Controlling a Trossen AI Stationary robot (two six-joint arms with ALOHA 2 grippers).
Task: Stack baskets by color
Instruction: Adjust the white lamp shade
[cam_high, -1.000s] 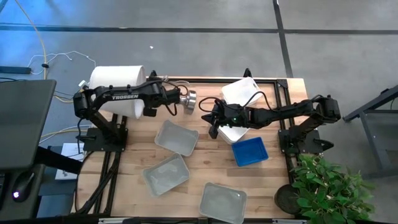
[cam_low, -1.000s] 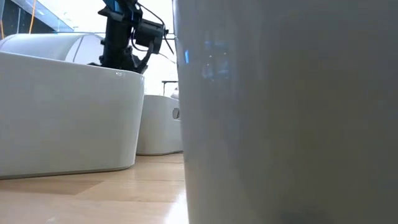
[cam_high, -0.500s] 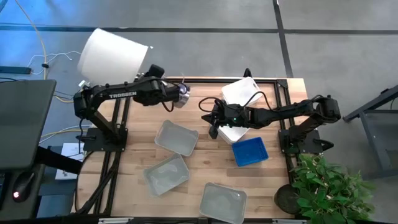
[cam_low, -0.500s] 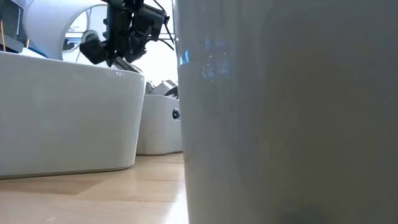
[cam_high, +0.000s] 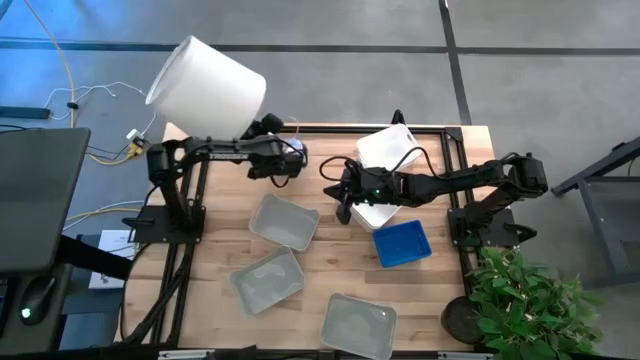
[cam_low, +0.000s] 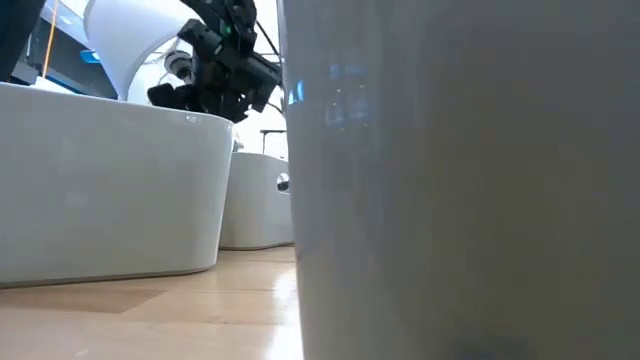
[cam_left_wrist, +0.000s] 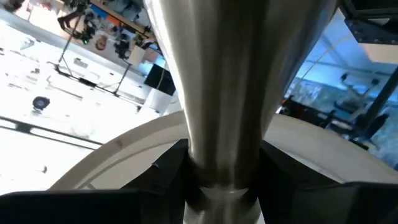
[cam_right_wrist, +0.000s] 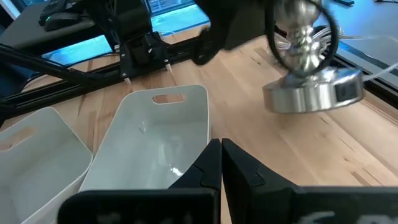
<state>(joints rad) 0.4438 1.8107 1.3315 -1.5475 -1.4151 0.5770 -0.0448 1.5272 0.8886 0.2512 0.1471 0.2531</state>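
My left gripper (cam_high: 281, 158) holds a lamp with a large white shade (cam_high: 206, 88) and a round metal base (cam_right_wrist: 313, 91), over the table's far left. Three pale grey baskets (cam_high: 284, 221), (cam_high: 267, 280), (cam_high: 358, 325) sit on their bottoms on the wood. A white basket (cam_high: 385, 148) stands at the far edge, more white ones (cam_high: 383, 214) are at mid-table, and a blue basket (cam_high: 402, 243) is beside them. My right gripper (cam_high: 345, 198) is shut at the left edge of the mid-table white baskets; no touch shows. My left gripper pinches the lamp's metal stem (cam_left_wrist: 219, 134) between its two fingers (cam_left_wrist: 166, 173), which lie across it near the base end. The shade (cam_left_wrist: 118, 155) rises beyond the fingers, tilted toward the far left. The base is clear of the table.
The table's black frame (cam_high: 440, 128) runs along the far edge. A potted plant (cam_high: 525, 300) stands off the near right corner. In the low view a grey basket wall (cam_low: 460, 180) fills the right, with a grey basket (cam_low: 110, 190) at the left.
My left gripper has rolled and tipped while staying near the far left of the table. The lamp has turned with it: its shade, which lay level over the far left corner, has swung up and out beyond the far edge, while the metal base has stayed about where it was.
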